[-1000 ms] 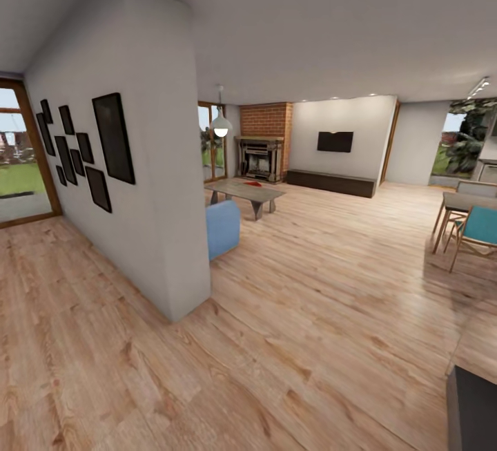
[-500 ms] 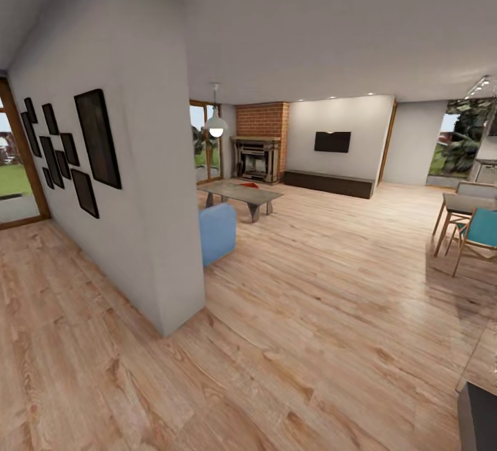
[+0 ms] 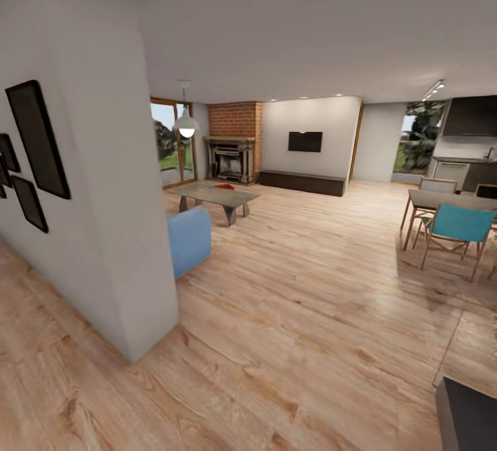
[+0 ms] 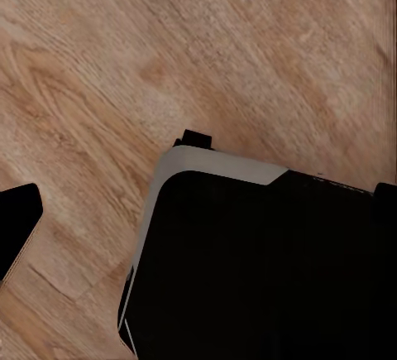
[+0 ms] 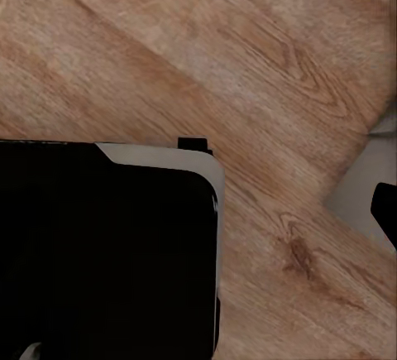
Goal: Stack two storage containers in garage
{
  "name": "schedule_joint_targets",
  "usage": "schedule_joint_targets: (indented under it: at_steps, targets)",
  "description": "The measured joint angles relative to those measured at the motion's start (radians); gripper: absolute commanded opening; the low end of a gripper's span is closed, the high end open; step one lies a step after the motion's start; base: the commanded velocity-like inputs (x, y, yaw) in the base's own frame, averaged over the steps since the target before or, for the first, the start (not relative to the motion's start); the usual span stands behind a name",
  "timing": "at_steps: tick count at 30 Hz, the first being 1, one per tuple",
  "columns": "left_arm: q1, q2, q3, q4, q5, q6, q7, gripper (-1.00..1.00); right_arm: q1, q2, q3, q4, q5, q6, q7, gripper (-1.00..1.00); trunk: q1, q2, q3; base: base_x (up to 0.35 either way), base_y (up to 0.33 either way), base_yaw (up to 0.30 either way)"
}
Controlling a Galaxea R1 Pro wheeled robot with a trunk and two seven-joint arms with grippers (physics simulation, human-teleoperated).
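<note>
So this looks like the fetch stage: the robot is rolling through the house toward the living room point(image 3: 276, 230), nothing picked up yet as far as I can judge. From the head view you get the wood-plank floor point(image 3: 310, 313) stretching ahead, a white partition wall point(image 3: 103, 195) with black picture frames point(image 3: 38, 140) close by, and past its corner the end of a blue sofa point(image 3: 188, 238). Beyond that sits the coffee table point(image 3: 210, 195), and behind its far edge there's a small red-orange patch point(image 3: 222, 187). My guess is that's one or both of the storage containers, but it's too far off and tiny to say whether it's two bins or one. A brick fireplace point(image 3: 233, 140), a wall TV point(image 3: 305, 141) and a dining set with a teal chair point(image 3: 455, 226) fill out the rest.

Next move, I reckon: clear the wall corner, swing around the sofa end and pull up beside the coffee table close enough to reach.

The wrist views give what the head view doesn't: they look straight down at the planks, with the robot's dark base point(image 4: 265, 269) under each arm, also seen from the other side point(image 5: 107, 252). A dark sliver at the edge of the left wrist picture may be a fingertip, so honestly I can't tell if either hand is clenched or released.
</note>
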Motion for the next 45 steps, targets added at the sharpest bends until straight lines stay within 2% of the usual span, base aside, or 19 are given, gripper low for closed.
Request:
schedule_joint_targets:
  at_steps: [17, 45]
  targets:
    - [0.000, 0.000, 0.000, 0.000, 0.000, 0.003, 0.000, 1.00, 0.000, 0.001, 0.000, 0.000, 0.000, -0.003, -0.003, 1.00, 0.000, 0.000, 0.000, 0.323, 0.000, -0.240]
    - [0.000, 0.000, 0.000, 0.000, 0.000, 0.008, 0.000, 1.00, 0.000, 0.001, 0.002, 0.000, -0.004, -0.004, -0.017, 1.00, 0.000, 0.000, 0.000, 0.323, 0.000, -0.013]
